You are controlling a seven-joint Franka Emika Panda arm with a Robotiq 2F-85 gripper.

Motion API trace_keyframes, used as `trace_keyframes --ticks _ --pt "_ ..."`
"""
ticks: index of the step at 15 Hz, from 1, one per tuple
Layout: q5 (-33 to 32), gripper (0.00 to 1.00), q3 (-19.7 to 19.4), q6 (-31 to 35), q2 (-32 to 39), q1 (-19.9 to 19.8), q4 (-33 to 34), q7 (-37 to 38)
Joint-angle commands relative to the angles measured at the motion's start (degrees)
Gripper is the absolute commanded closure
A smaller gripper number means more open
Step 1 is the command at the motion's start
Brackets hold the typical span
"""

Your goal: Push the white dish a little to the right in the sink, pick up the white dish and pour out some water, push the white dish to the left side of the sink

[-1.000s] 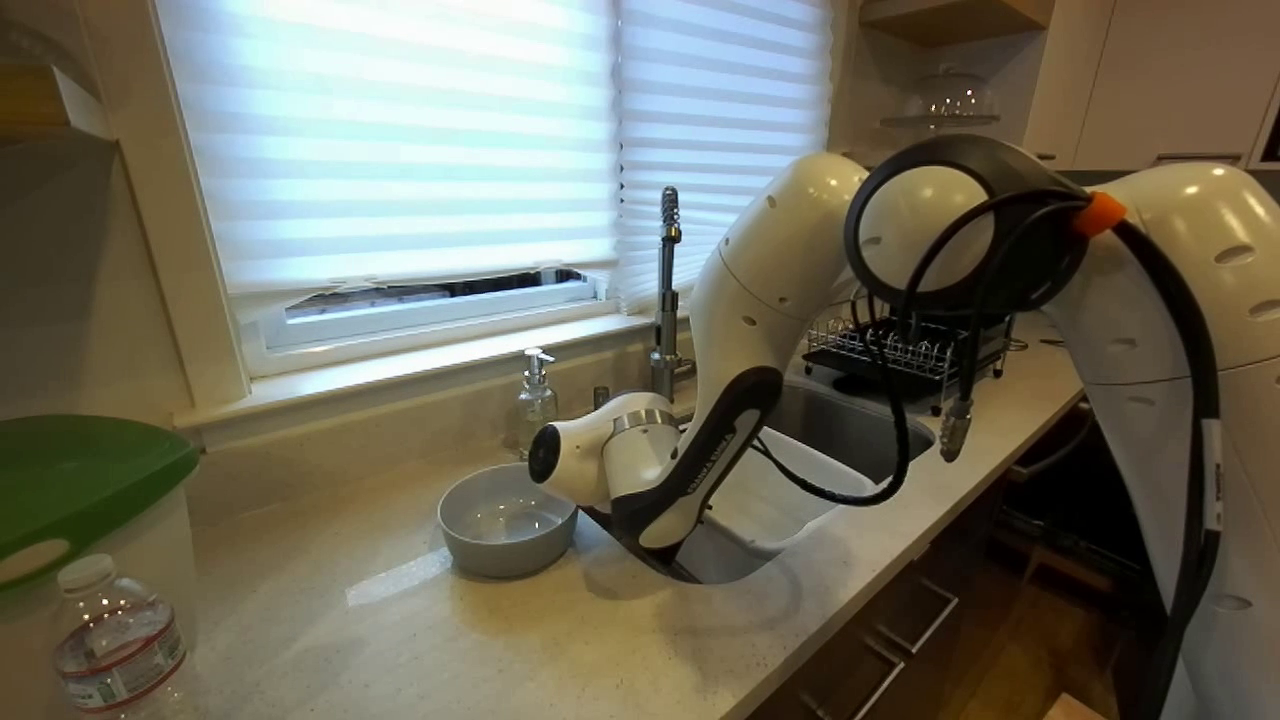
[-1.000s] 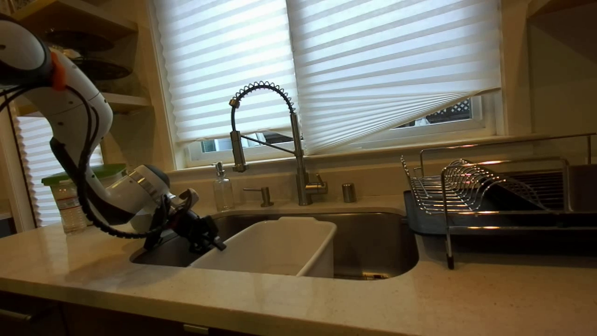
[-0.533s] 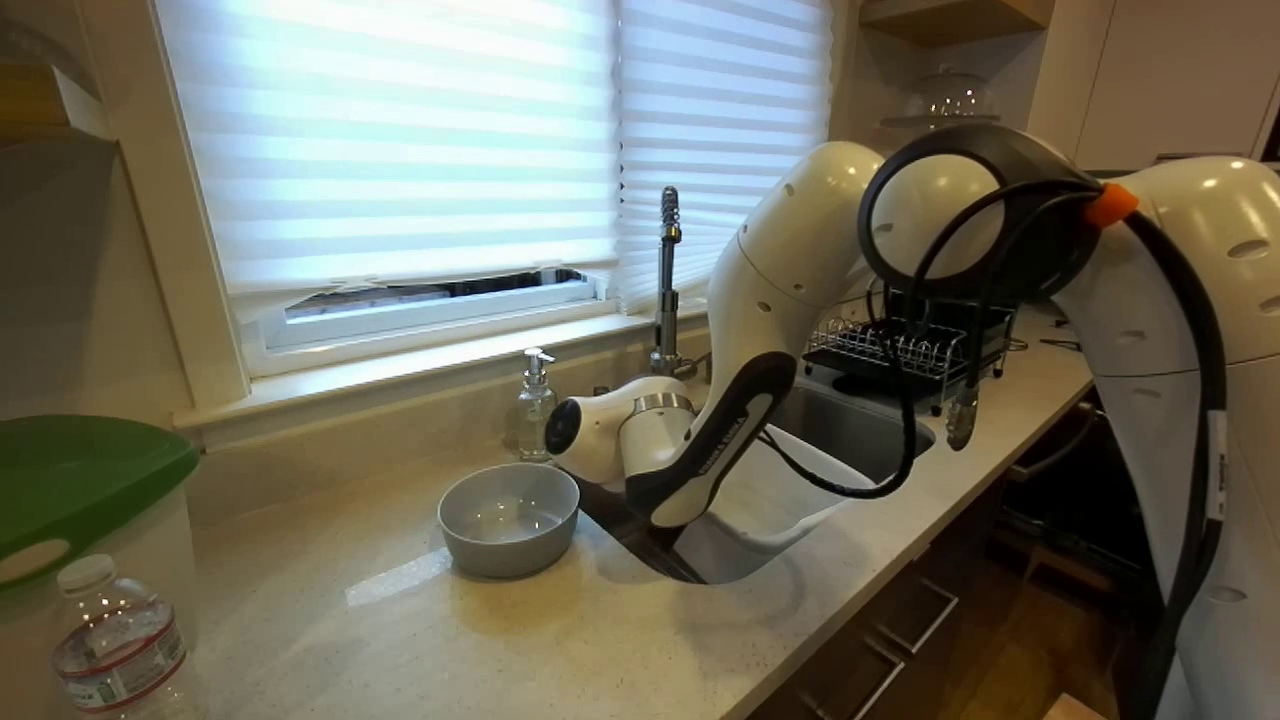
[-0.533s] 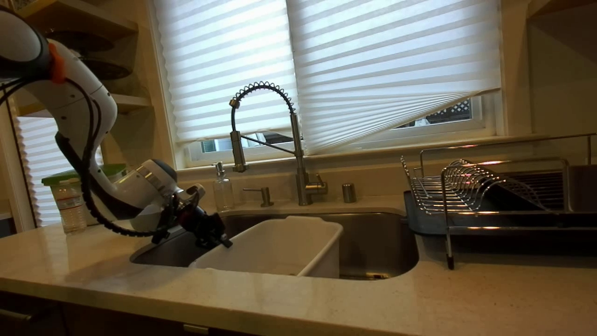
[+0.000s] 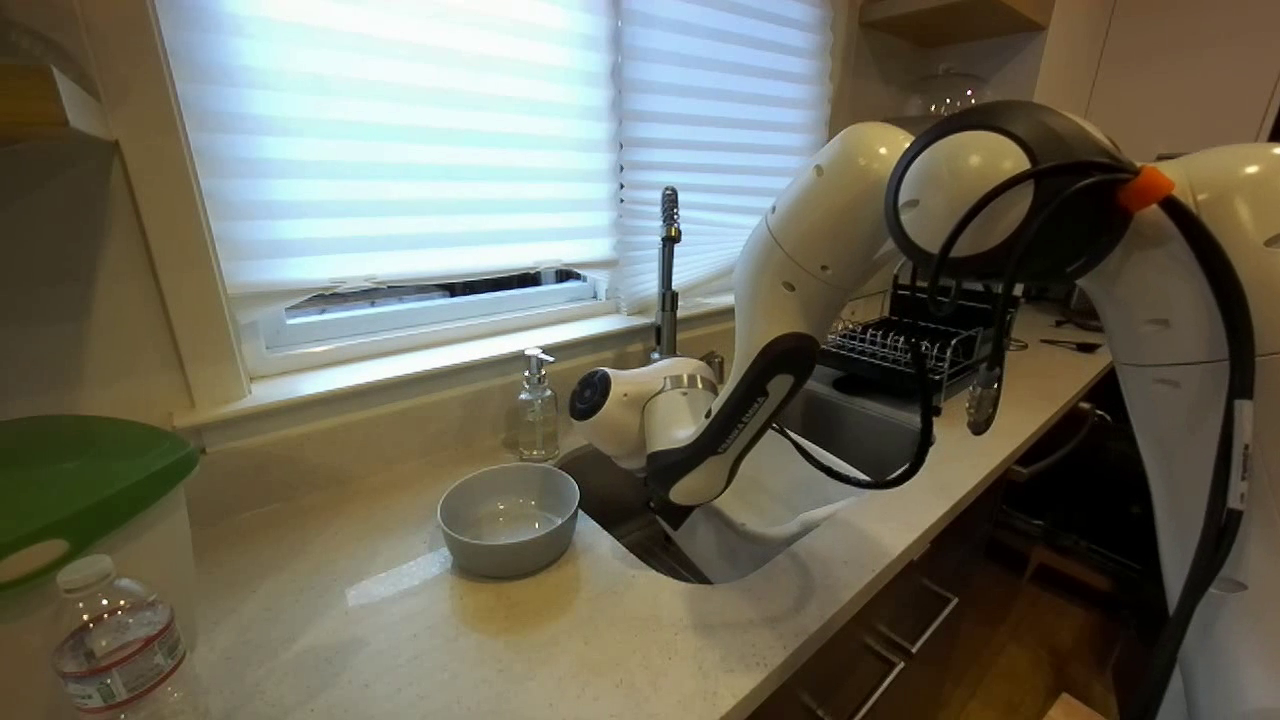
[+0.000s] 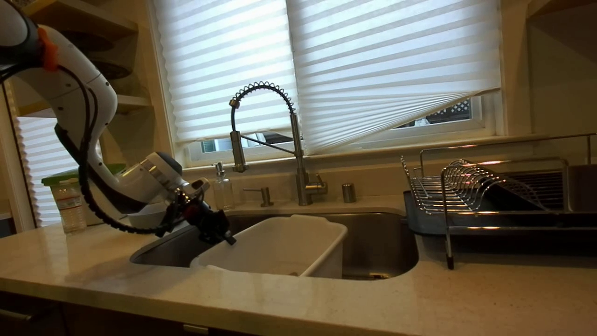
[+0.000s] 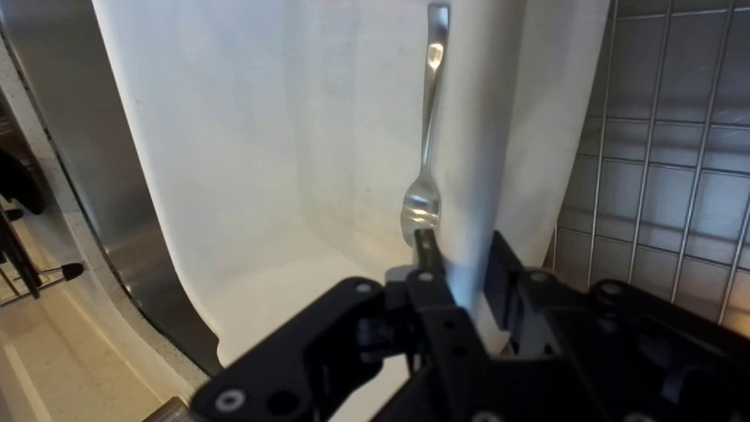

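Brand name "FRANKA EMIKA" (image 5: 742,425) legible: pale capitals, slanting upward to right, on black panel (image 5: 785,362) of white robot arm (image 5: 810,235); label (image 5: 125,655) with red bands, wrapped around clear bottle (image 5: 118,602): small print too blurred to read in both exterior views; pale strip (image 5: 1240,455) along black cable (image 5: 1238,320) on arm: dark marks, too small to read

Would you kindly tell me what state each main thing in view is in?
White dish: upright in the sink; any water unclear.
Gripper: jaws apart around the dish's wall; clamping uncertain.
Spoon: lying in the dish.
Grey bowl: upright.
Bottle: upright, capped.
Soap dispenser: upright.
Container: green lid on.
Faucet: no running water visible.
Blinds: lowered, one hem aslant.
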Motion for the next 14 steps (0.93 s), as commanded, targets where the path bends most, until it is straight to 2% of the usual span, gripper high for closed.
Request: trace_keyframes --ticks 1,14 --pt "1.3 0.94 -0.3 1.12 -6.4 -0.73 -3.35 -2.47" --pt "4.53 0.94 -0.37 1.47 -12.15 -1.4 -4.91 -9.6"
